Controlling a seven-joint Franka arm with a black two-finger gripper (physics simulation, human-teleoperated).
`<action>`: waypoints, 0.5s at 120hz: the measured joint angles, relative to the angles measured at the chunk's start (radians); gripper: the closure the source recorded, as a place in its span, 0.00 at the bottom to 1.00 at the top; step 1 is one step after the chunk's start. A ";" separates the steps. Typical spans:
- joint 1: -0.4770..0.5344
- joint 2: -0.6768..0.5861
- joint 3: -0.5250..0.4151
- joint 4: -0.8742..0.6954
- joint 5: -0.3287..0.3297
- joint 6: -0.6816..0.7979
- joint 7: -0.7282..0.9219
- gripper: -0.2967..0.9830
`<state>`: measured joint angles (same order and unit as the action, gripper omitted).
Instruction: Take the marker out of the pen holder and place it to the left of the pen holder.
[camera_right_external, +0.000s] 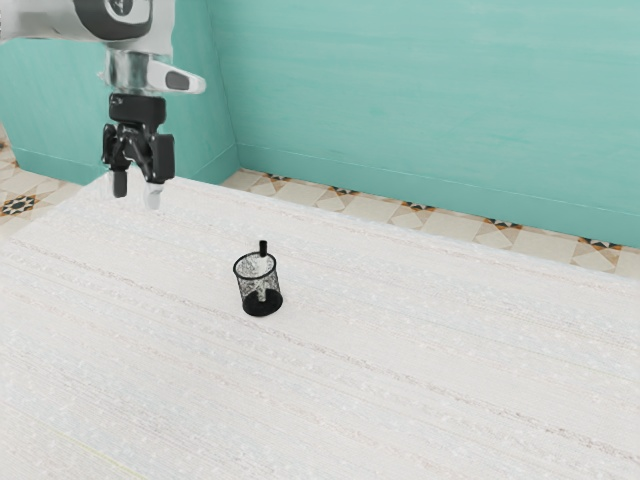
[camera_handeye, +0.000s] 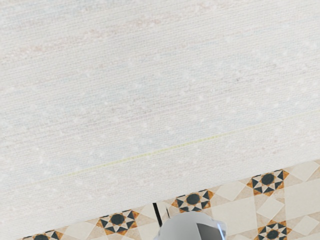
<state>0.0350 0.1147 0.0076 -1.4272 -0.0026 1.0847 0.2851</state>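
My gripper (camera_right_external: 136, 193) hangs high in the exterior view's upper left, open, its two fingertips apart with nothing between them. The black mesh pen holder (camera_right_external: 261, 302) stands upright on the white table, lower than the gripper and slightly left of the exterior view's centre. Inside it the marker (camera_right_external: 263, 248) leans near the rim, its black end sticking up above the mesh and its pale body partly visible through it.
The white table (camera_right_external: 420, 390) spreads under the arm, and a teal wall (camera_right_external: 420, 110) rises beyond it. In the wrist view the table's edge borders a patterned tile floor (camera_handeye: 270, 207), with a rounded grey and white part (camera_handeye: 185, 227) at the bottom.
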 joint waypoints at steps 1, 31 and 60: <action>0.000 0.000 0.000 -0.003 0.000 0.020 0.008 0.23; -0.007 0.000 -0.003 -0.018 -0.005 0.364 0.212 0.23; 0.033 -0.049 -0.202 -0.017 0.008 0.432 0.456 0.25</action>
<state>0.0675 0.0652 -0.1939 -1.4441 0.0057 1.5167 0.7413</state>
